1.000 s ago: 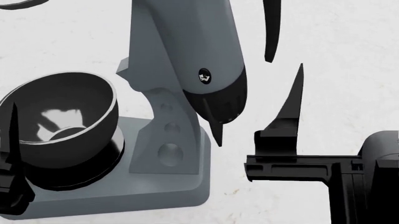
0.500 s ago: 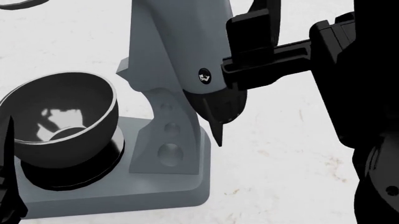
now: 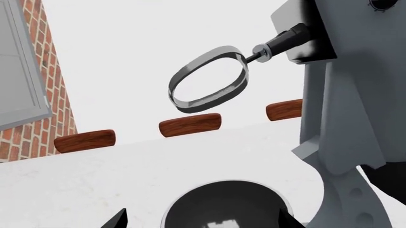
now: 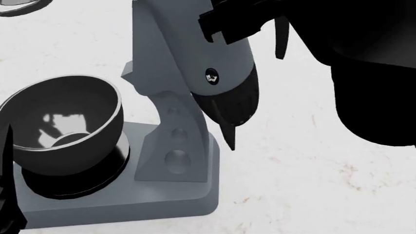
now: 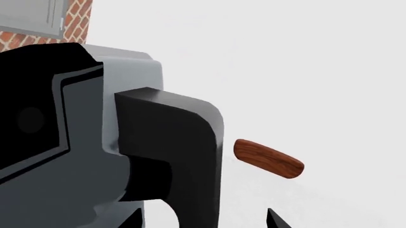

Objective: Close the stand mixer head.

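The stand mixer head point(image 4: 195, 44) is tilted up; its round logo badge point(image 4: 212, 76) and black ribbed pointed end point(image 4: 229, 109) face me. My right gripper point(image 4: 250, 27) is open at the head's upper right side, one thin finger point(image 4: 281, 39) beside it. In the right wrist view the open right gripper point(image 5: 204, 221) straddles a black part point(image 5: 171, 156) of the grey head point(image 5: 76, 166). My left gripper point(image 3: 201, 222) is open and empty, just above the dark metal bowl point(image 3: 225, 206). In the head view it is a black sliver point(image 4: 5, 195) at the left edge.
The bowl point(image 4: 62, 122) sits on the flat grey base point(image 4: 130, 204) beside the three-holed neck point(image 4: 175, 141). A looped metal beater point(image 3: 209, 78) hangs from the raised head. Brown wooden pieces point(image 3: 190, 124) lie along the counter's far edge, near a brick wall point(image 3: 44, 71).
My right arm has risen from the lower right and now hangs over the mixer head. The head has barely moved. The left gripper has sunk further out of the head view.
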Motion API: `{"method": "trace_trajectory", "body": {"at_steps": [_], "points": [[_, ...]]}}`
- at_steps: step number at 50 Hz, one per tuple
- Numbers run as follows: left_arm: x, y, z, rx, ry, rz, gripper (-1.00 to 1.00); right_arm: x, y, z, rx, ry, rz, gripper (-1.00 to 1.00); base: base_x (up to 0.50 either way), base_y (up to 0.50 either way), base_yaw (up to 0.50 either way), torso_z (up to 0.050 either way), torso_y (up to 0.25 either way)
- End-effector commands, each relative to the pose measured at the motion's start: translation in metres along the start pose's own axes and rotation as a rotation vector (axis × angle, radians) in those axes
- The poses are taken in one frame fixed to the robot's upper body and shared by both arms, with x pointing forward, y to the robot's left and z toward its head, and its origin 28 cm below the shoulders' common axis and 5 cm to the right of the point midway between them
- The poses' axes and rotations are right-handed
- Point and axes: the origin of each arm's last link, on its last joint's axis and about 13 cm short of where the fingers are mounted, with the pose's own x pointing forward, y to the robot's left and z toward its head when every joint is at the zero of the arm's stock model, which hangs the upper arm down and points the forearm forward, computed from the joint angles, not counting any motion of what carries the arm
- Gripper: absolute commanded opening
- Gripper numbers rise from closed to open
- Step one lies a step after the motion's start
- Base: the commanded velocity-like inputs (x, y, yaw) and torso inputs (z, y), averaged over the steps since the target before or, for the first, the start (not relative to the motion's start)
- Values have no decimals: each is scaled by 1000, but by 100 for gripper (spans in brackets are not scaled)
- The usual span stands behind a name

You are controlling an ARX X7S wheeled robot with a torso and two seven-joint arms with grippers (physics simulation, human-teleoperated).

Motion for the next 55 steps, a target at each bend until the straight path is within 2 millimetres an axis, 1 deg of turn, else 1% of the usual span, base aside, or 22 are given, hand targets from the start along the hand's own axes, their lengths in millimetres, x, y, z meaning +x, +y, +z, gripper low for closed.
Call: {"method": "trace_trajectory", "body": {"at_steps": [1, 6, 8, 10, 11, 15, 17, 18, 25, 27, 30, 31, 34, 38, 43, 47, 50, 53, 55], "points": [[-1, -2, -1, -7, -32, 0, 100, 28, 32, -5, -28, 79, 215, 100, 11, 0, 7, 0, 0], [-2, -1, 0, -10, -33, 8, 100, 32, 50, 4, -13, 81, 336, 100, 7, 0, 7, 0, 0], [-2, -1, 0, -10, -33, 8, 100, 33, 54, 7, -15, 81, 362, 100, 5, 0, 7, 0, 0], [-2, -1, 0, -11, -34, 6, 100, 36, 63, 11, -1, 86, 422, 100, 6, 0, 7, 0, 0], [-2, -1, 0, -13, -35, 6, 100, 37, 66, 11, -13, 89, 424, 100, 10, 0, 6, 0, 0], [-4, 1, 1, -14, -38, 12, 100, 43, 81, 4, -65, 125, 472, 100, 0, 1, 5, 0, 0], [-5, 2, 2, -18, -41, 18, 100, 47, 90, -5, -131, 154, 478, 100, 0, 3, 5, -8, 0], [-5, 3, 2, -20, -43, 19, 100, 48, 95, -7, -133, 175, 498, 100, 0, 3, 4, 0, 0], [-5, 5, 2, -32, -47, 21, 100, 56, 121, -11, -263, 234, 548, 100, 5, 3, 6, -3, 0], [-6, 7, 2, -39, -51, 26, 100, 56, 131, -12, -294, 245, 571, 100, 5, 4, 8, -5, 0], [-8, 10, 1, -52, -53, 35, 100, 55, 152, -19, -329, 268, 603, 100, 5, 3, 7, -4, 0], [-8, 11, 1, -54, -53, 35, 100, 55, 155, -21, -338, 274, 610, 100, 0, 3, 6, 0, 0], [-7, 12, 0, -65, -52, 36, 100, 54, 171, -33, -384, 308, 651, 100, 10, 4, 7, -7, 0], [-9, 13, 1, -75, -59, 38, 100, 53, 189, -47, -397, 319, 675, 100, 13, 6, 10, -11, 0], [-10, 16, 1, -82, -62, 43, 100, 51, 199, -58, -381, 335, 681, 100, 15, 7, 13, -12, 0], [-11, 16, 2, -84, -65, 44, 100, 43, 210, -77, -423, 374, 720, 100, 16, 9, 15, -13, 0], [-10, 16, 2, -88, -63, 42, 100, 33, 219, -96, -487, 417, 791, 100, 14, 9, 13, -13, 0], [-11, 16, 2, -86, -60, 42, 100, 27, 223, -107, -500, 440, 811, 100, 13, 9, 10, -7, 0], [-11, 17, 2, -88, -60, 45, 100, 21, 227, -119, -512, 469, 834, 100, 6, 8, 7, -6, 0]]}}
